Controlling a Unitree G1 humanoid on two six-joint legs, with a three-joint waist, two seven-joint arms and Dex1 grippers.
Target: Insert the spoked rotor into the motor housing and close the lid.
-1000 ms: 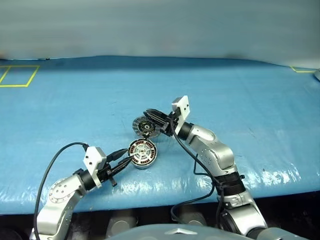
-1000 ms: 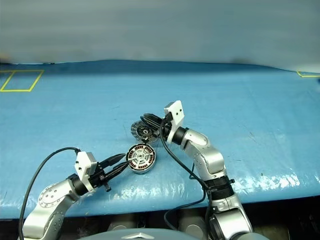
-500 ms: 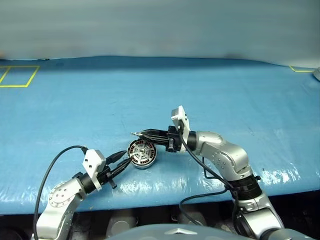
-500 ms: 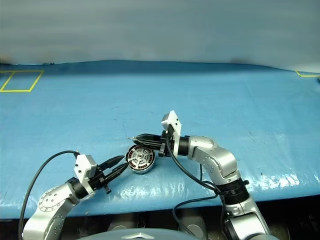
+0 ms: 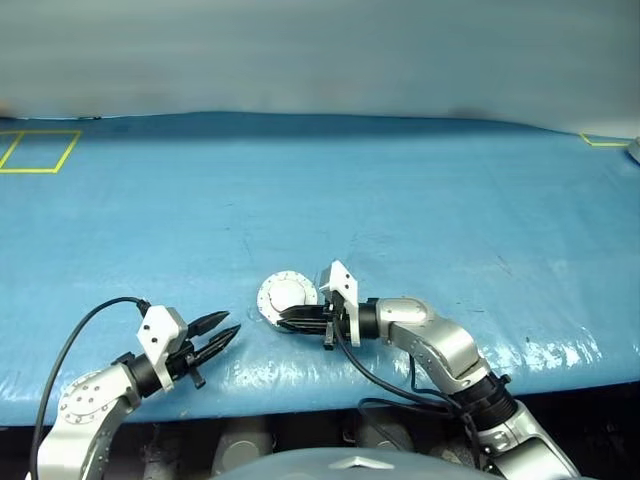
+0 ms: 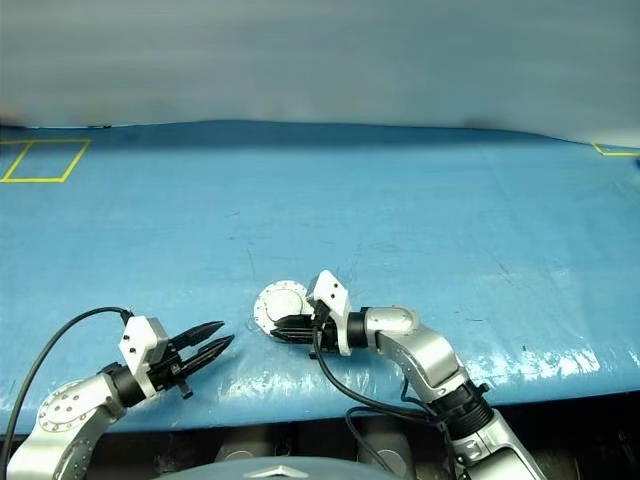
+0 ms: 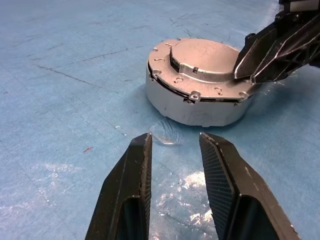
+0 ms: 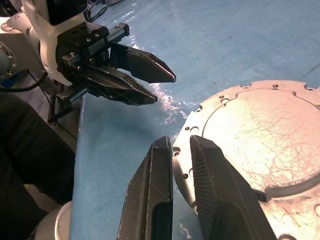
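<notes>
My arms low over the blue table [image 5: 450,200], lid on the motor.

My right gripper [image 5: 285,320] lies nearly level, fingers almost together at the lid's [image 7: 202,60] rim; my left gripper [image 5: 224,330] hangs apart — part open, empty. The lid, plain silver face up, caps the housing [image 7: 195,107] near the front edge.

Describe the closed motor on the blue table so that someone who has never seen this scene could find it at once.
On the wide blue table, look near the front edge, between the two grippers. The lid sits plain silver face up on the motor housing, a low round can with small holes round its rim. The right gripper reaches over its edge; the left gripper stands open and apart from it.
</notes>
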